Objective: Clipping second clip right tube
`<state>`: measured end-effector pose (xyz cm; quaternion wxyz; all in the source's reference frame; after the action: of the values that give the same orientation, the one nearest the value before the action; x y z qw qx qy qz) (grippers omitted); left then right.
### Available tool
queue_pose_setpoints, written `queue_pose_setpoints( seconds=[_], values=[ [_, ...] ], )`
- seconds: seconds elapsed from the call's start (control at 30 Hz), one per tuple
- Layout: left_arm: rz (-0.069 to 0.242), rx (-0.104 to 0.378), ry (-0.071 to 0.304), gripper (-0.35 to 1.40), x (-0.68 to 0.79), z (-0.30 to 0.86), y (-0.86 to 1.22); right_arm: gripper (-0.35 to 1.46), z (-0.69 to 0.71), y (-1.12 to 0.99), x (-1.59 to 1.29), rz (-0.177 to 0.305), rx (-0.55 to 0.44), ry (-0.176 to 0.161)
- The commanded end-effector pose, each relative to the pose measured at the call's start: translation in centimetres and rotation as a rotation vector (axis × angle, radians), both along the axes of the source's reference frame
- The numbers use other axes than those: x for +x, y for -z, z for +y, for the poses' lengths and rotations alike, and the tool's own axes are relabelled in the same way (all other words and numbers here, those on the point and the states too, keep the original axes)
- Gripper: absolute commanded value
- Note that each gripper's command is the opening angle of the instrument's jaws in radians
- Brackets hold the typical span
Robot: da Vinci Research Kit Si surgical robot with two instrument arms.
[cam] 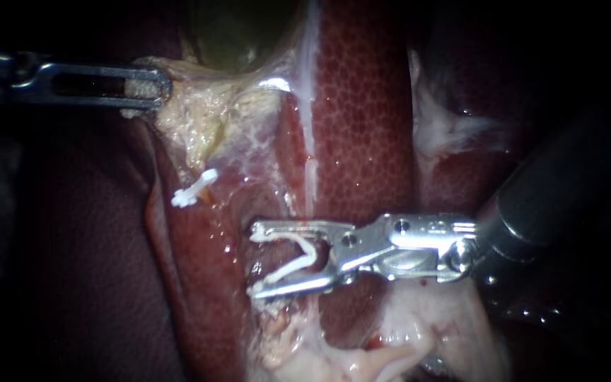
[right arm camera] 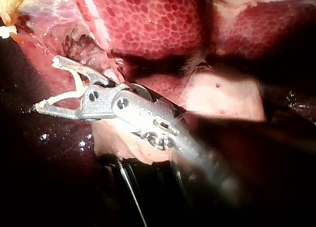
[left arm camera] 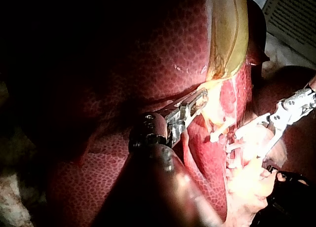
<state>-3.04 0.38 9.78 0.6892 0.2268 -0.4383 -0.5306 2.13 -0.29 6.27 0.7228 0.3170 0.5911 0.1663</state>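
- Two instruments, at least three white clips, one gallbladder (cam: 238,32), one liver (cam: 362,120).
- One placed clip (cam: 194,188): closed on pale tissue (cam: 192,120) below the gallbladder.
- Left instrument (cam: 158,88): above and left of the placed clip, jaws closed together, gripping the edge of that pale tissue.
- Right instrument (cam: 254,260): below and right of the placed clip, jaws spread wide, each jaw seating one leg of the loaded clip (cam: 298,263), which is open.
- Right tube: we cannot tell which strand it is.
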Motion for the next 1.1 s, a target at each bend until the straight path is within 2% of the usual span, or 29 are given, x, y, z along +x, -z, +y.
queue_pose_setpoints(
  seconds=[0.03, 0.3, 0.47, 0.8, 1.1],
  values=[
    [0.000, 0.000, 0.000, -0.35, 0.00, 0.00, 0.00, 0.58, 0.00, 0.00, 0.00, 0.000, 0.000, 0.000],
    [0.000, 0.000, 0.000, -0.35, 0.00, -0.01, 0.00, 0.58, -0.01, -0.02, -0.05, 0.001, -0.001, 0.002],
    [0.001, 0.000, 0.000, -0.35, 0.00, -0.01, 0.01, 0.58, 0.00, -0.05, -0.18, 0.006, 0.000, 0.010],
    [0.000, 0.000, 0.000, -0.35, 0.01, -0.01, 0.01, 0.58, 0.06, -0.26, -0.53, -0.039, 0.011, 0.017],
    [0.001, 0.000, 0.000, -0.35, 0.02, -0.02, 0.02, 0.58, -0.09, -0.53, -0.66, -0.093, 0.032, 0.043]
  ],
)
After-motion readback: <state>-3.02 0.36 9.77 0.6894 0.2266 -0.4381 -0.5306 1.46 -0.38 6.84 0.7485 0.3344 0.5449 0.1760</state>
